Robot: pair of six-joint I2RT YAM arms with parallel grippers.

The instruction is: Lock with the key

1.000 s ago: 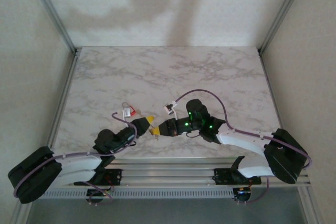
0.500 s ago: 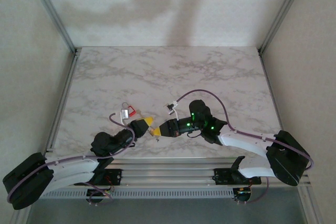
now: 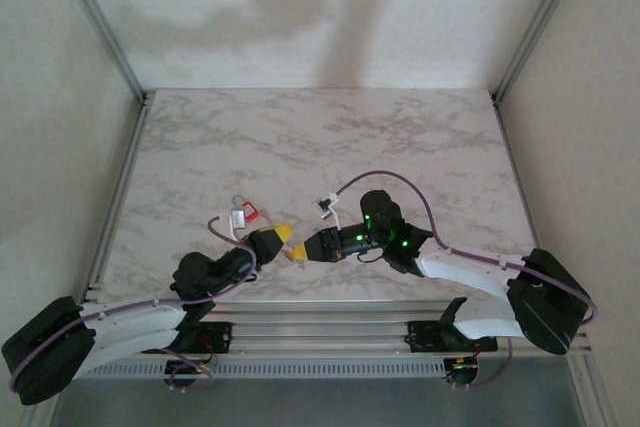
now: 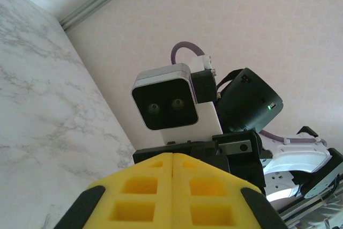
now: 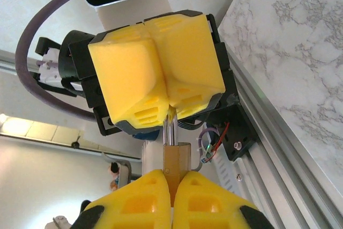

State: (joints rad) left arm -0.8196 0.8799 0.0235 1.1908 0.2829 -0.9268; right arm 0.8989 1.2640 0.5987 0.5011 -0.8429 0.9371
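Marble table point(image 3: 300, 137) below, two arms meeting tip to tip just above its near edge. Compared with a second ago: left arm point(image 3: 130, 319) risen a little and back toward the near-left corner, meeting point barely shifted. Left gripper point(image 3: 283, 236): yellow fingers point(image 5: 134, 79) pressed together, nipping the ends of two thin silver bars point(image 5: 170, 130). Right gripper point(image 3: 299, 253): fingers equally narrow, clamped on the small brass lock point(image 5: 171, 160), edge-on between both grippers. Shackle or key, those bars: cannot tell.
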